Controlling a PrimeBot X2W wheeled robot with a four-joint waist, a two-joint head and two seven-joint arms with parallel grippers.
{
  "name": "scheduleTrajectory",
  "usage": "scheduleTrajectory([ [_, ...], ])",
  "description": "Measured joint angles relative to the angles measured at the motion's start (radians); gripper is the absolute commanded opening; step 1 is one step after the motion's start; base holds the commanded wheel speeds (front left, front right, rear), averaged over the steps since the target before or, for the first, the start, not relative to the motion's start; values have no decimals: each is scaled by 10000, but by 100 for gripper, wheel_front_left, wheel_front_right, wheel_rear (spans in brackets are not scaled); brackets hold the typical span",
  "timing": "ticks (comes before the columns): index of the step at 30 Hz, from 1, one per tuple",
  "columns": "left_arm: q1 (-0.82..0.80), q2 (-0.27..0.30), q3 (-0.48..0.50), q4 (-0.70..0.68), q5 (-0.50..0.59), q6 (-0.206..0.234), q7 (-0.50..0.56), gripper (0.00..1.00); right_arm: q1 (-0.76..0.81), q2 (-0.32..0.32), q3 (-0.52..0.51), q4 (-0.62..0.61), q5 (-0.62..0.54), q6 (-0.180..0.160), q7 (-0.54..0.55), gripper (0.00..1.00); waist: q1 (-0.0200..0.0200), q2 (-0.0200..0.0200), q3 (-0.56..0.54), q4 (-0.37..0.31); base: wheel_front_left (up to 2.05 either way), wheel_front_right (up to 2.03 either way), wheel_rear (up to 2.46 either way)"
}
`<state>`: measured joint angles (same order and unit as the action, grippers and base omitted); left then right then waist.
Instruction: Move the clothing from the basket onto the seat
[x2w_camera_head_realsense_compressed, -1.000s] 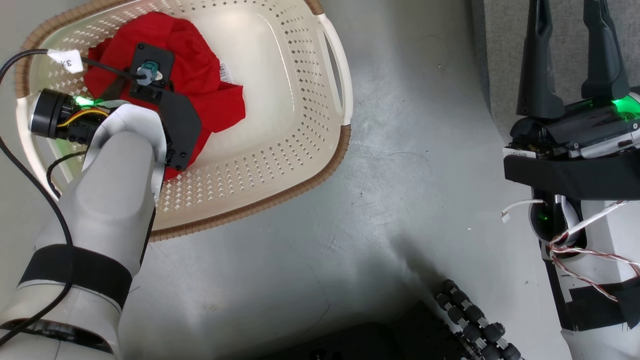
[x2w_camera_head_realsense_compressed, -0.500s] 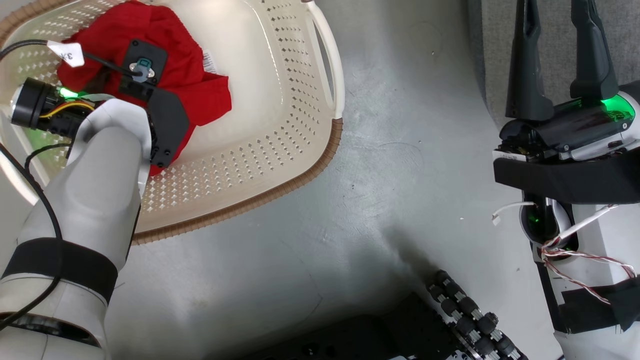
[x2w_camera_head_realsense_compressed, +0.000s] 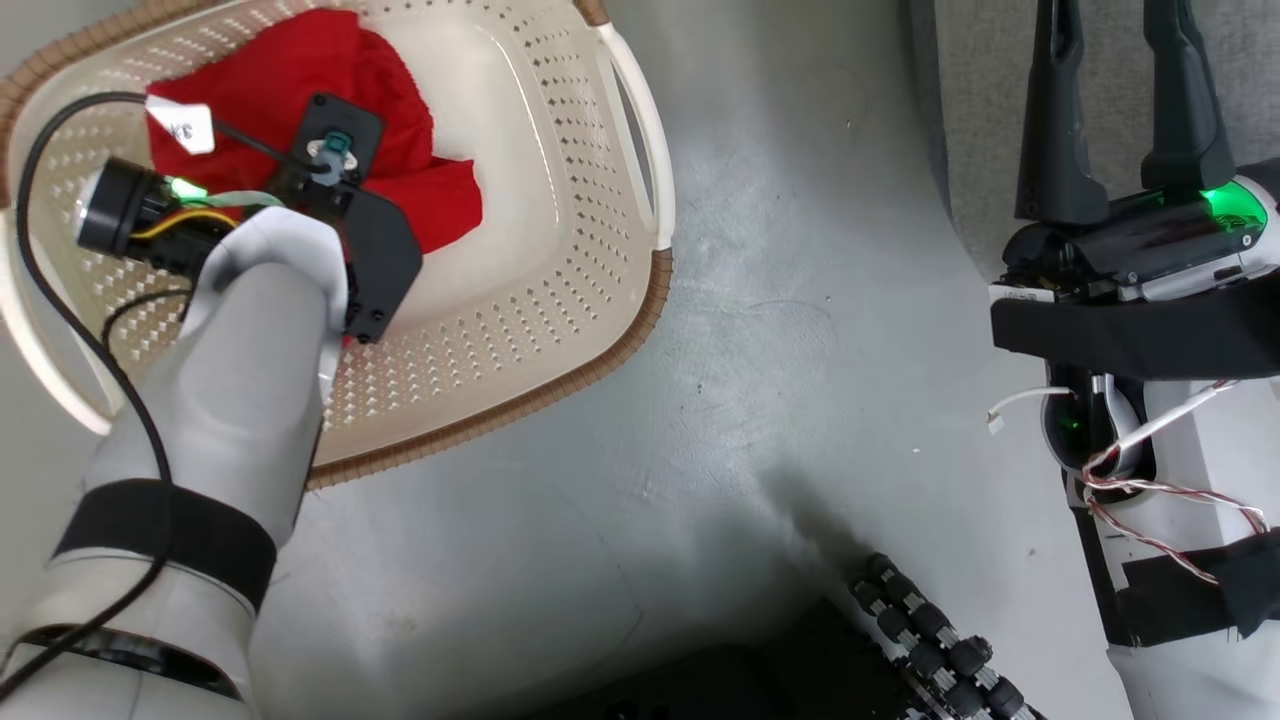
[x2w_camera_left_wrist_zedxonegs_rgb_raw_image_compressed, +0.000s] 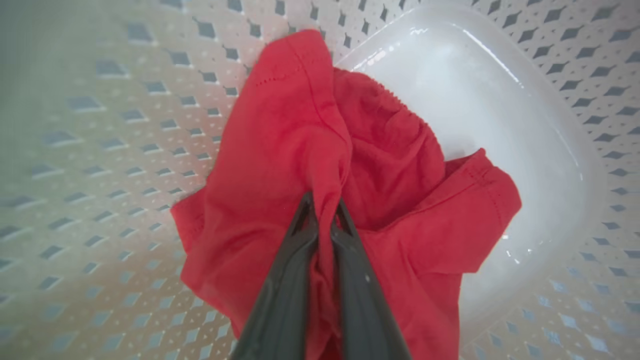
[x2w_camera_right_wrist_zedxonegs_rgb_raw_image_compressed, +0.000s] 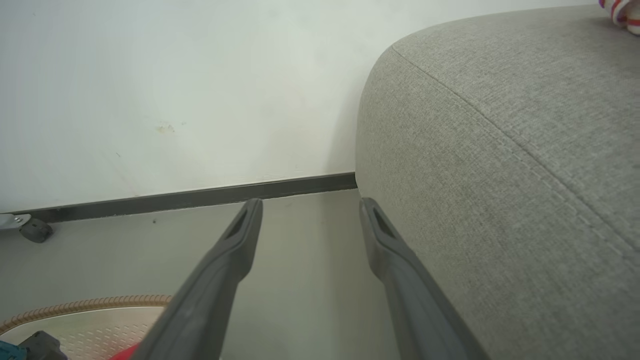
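A plain red piece of clothing (x2w_camera_head_realsense_compressed: 300, 110) lies crumpled in the cream perforated basket (x2w_camera_head_realsense_compressed: 560, 250) at the upper left of the head view. My left gripper (x2w_camera_left_wrist_zedxonegs_rgb_raw_image_compressed: 324, 202) points down into the basket, its two dark fingers shut on a fold of the clothing (x2w_camera_left_wrist_zedxonegs_rgb_raw_image_compressed: 300, 150). In the head view the left wrist covers those fingertips. My right gripper (x2w_camera_head_realsense_compressed: 1118, 30) is open and empty at the upper right, beside the light-grey seat (x2w_camera_head_realsense_compressed: 980, 90). The right wrist view shows the right gripper (x2w_camera_right_wrist_zedxonegs_rgb_raw_image_compressed: 309, 205) open next to the seat's (x2w_camera_right_wrist_zedxonegs_rgb_raw_image_compressed: 500, 150) rounded corner.
Grey floor (x2w_camera_head_realsense_compressed: 780, 350) lies between basket and seat. The robot's dark base and a roller wheel (x2w_camera_head_realsense_compressed: 930, 630) sit at the bottom. A white wall with dark skirting (x2w_camera_right_wrist_zedxonegs_rgb_raw_image_compressed: 200, 197) stands behind. A red-and-white striped edge of fabric (x2w_camera_right_wrist_zedxonegs_rgb_raw_image_compressed: 620, 12) rests on the seat.
My left gripper has shut on the red clothing in the basket. The head camera has shifted a little. The right gripper stays open.
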<state>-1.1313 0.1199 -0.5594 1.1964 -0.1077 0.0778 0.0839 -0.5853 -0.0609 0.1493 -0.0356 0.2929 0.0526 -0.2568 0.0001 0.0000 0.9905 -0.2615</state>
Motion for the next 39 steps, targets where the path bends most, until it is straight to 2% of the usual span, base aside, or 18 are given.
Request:
scheduleTrajectory([
  [3, 151, -159, 196, 8, -272, -6, -215, 0, 0, 0, -46, 146, 17, 6, 2, 100, 0, 0, -163, 32, 0, 0, 0],
  [20, 1456, -750, 458, -176, -1244, -1438, -2447, 0, 124, -134, -560, 1436, 40, 180, 2, 100, -1, -1, -2045, 517, 0, 0, 0],
  [26, 2258, -805, 562, -393, -1572, -1755, -3164, 0, 528, -284, -719, 1812, -25, 230, 2, 100, -2, -1, -2840, 807, 0, 0, 0],
  [39, 3653, -834, 782, -1256, -2638, -1935, -3331, 0, 1204, -389, -813, 2472, -65, 357, 2, 100, -3, -1, -4684, 1459, 0, 0, 0],
])
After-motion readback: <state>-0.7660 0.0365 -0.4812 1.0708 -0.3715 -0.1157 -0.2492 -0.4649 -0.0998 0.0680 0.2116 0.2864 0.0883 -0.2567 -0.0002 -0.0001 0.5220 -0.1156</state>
